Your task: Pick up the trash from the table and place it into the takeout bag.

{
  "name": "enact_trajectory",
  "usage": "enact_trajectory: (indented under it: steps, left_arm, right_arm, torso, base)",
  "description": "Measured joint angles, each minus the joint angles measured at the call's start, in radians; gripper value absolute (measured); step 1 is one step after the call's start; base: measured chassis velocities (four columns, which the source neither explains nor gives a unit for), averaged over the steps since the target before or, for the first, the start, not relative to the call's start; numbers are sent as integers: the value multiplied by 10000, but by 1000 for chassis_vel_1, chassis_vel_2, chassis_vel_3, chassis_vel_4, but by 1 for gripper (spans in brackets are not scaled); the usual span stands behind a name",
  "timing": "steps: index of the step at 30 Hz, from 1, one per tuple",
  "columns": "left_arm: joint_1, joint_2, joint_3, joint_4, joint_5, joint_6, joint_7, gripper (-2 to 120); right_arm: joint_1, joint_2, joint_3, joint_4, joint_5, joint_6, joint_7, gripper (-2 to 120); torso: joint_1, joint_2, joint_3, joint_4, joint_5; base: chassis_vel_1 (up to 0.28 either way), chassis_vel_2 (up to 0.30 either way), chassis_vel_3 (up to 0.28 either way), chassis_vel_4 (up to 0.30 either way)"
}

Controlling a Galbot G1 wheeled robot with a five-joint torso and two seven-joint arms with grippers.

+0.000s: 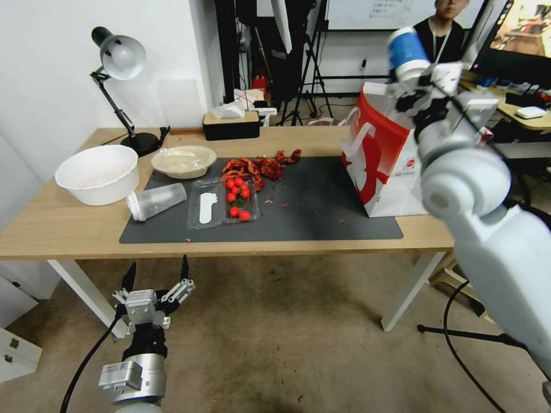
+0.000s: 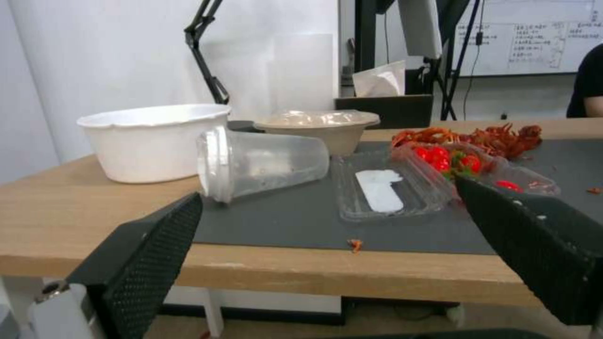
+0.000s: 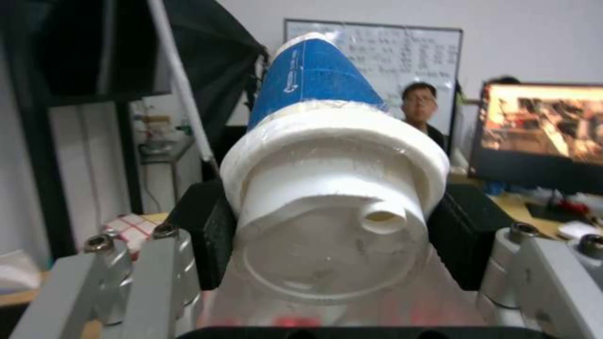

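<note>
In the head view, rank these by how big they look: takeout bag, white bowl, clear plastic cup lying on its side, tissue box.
1. Takeout bag, clearly largest.
2. White bowl.
3. Clear plastic cup and tissue box look about alike; the box stands farther from the camera, so I won't rank those two.

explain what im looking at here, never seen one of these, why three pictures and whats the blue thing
It is a two-armed robot clearing a table. The wide picture comes from its head; the other two come from cameras on its wrists. The right gripper is raised above the red-and-white takeout bag, shut on a blue-and-white lidded cup; that is the blue thing. The left gripper waits open, low in front of the table. On the table lie a tipped clear plastic cup, a film-covered beige bowl, a white bowl, a tray of cherry tomatoes and red crayfish shells.
</note>
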Motion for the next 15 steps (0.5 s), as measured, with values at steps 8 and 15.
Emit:
enact_trajectory:
  steps: [8,15]
  left_arm:
    - [32,-1,-12,-9,1,-76,-21,100]
    - [71,-6,-14,-46,28,-106,4,100]
  right_arm:
    - [244,-65,-10,-894,97,-6,-77,68]
    - [220,-44,-24,-1011,-26,-18,-116,91]
  torso:
    - [0,0,0,-1,2]
    - [-1,0,0,-1,0]
  base:
    - [0,0,0,0]
    - [0,0,0,0]
